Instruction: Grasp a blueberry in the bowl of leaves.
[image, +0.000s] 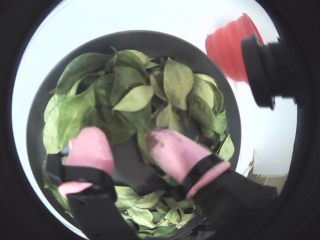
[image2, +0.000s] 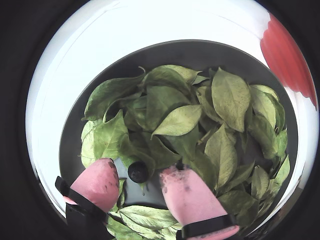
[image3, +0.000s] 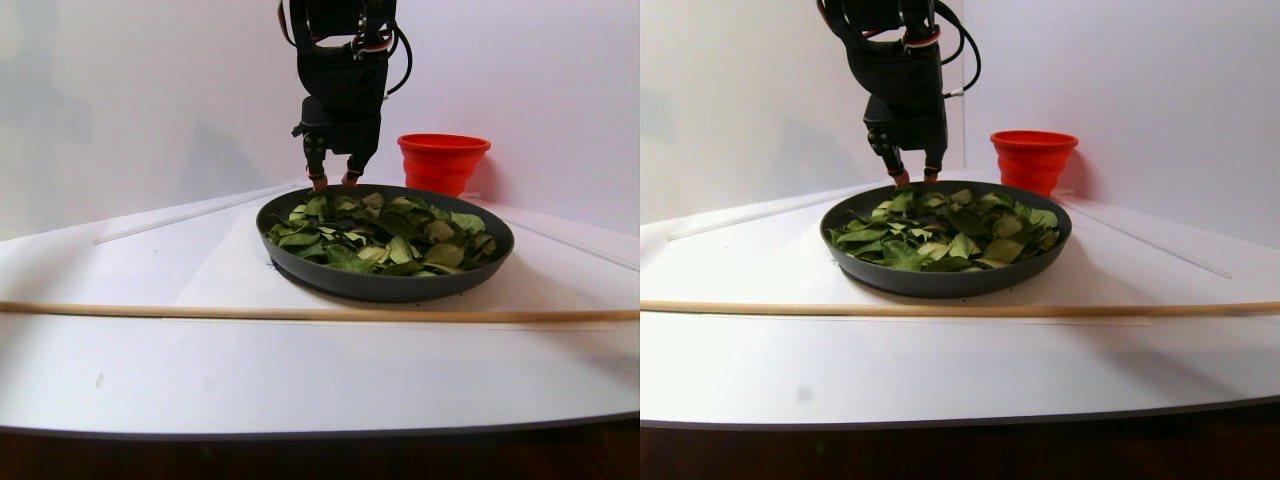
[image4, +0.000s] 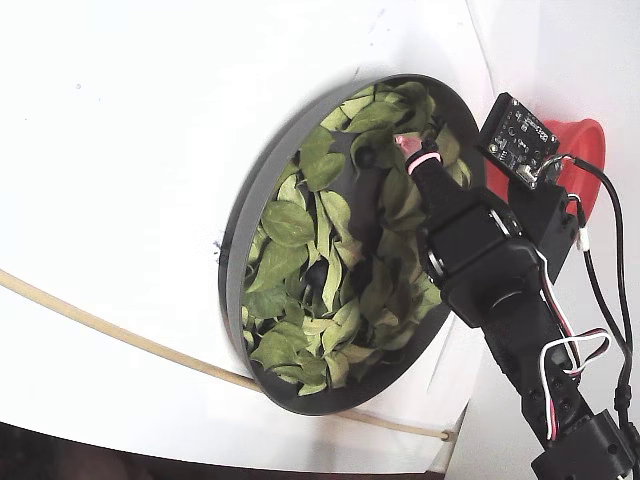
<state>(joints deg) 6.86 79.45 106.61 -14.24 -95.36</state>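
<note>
A: Step in hand? Reading a wrist view left to right.

B: Final approach, by my reading. Left pink fingertip (image2: 100, 182), then the blueberry (image2: 137, 171) in the gap, nearer the left tip, then the right tip. The pincer (image2: 137, 184) is released, jaws spread, gripping nothing. Berry sits on a green leaf in the bowl (image2: 70, 150), touching neither tip as far as I can tell.

A: Where on the desk?

B: In the stereo pair view the bowl (image3: 385, 285) stands toward the far edge of the desk (image3: 150, 370), the red cup (image3: 443, 160) just behind it at right. The pincer (image3: 333, 181) hangs over the bowl's far-left rim.

A: Next move?

B: Probably a slight drop and a centring nudge, then a slow close; the berry looks likely to roll, and 1 loose leaf could get caught.
</note>
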